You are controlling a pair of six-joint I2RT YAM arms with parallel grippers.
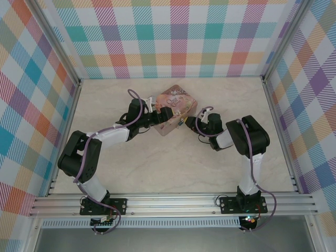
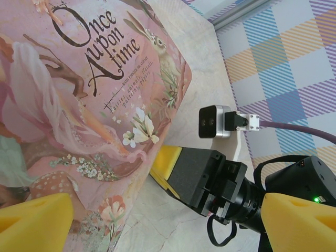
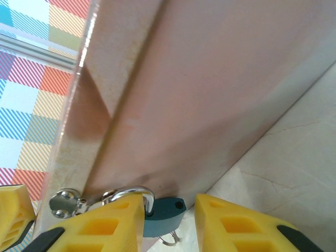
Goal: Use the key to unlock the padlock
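Padlock (image 3: 164,209): small blue body and bright curved metal shackle (image 3: 137,193), hooked through the silver hasp (image 3: 64,202) on the pink tin (image 1: 176,102). The tin sits close to the tabletop's back edge. A thin wire ring (image 3: 169,239) shows below the body.

Right gripper (image 3: 169,220): yellow fingers partly apart, straddling the padlock body. A sliver of gap at one finger, no firm hold seen.

Left gripper (image 2: 168,210): spread wide above the tin's lid, clamping nothing.

The padlock (image 3: 164,210) is partly hidden behind 1 finger (image 3: 113,223) of the right gripper (image 3: 169,206). Whether it is gripped cannot be told. The tin (image 3: 210,94) is cut off.
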